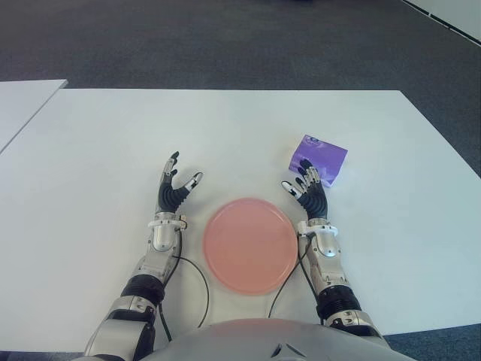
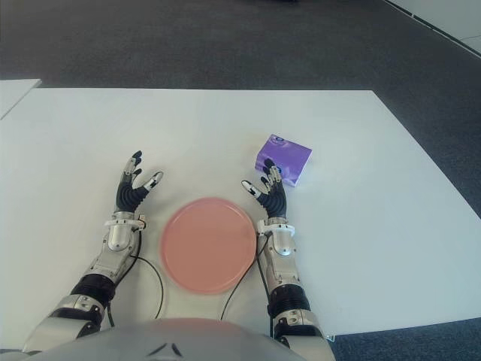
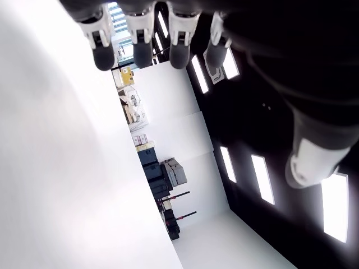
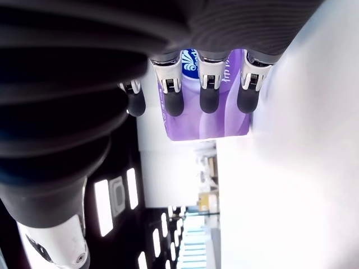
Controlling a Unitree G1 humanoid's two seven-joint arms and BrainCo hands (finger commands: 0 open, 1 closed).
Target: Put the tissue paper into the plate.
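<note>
I have the right hand point(image 1: 310, 194) just short of the purple tissue pack point(image 1: 319, 159), fingers spread and holding nothing; in the right wrist view 3 of its fingertips point(image 4: 208, 101) line up in front of the pack's near face, the fourth beside it, and I cannot tell whether they touch it. The pack lies on the white table point(image 1: 225, 135), beyond and to the right of the pink plate point(image 1: 250, 245), apart from it. The left hand point(image 1: 174, 189) shows left of the plate, fingers likewise spread and empty. For the grasp, I judge I should push the right hand further so the fingers pass over the pack's top and the thumb comes in against the near side, then close slowly; the wrapper looks soft and glossy, so a shallow pinch could slip or shove the pack away. Then lift clear and carry it back and left over the plate's rim. The tabletop is plain white and bare around the work, with 2 black cables trailing by the wrists. Dark grey carpet point(image 1: 225, 37) lies beyond the far edge; another white table point(image 1: 19, 101) sits to the left.
</note>
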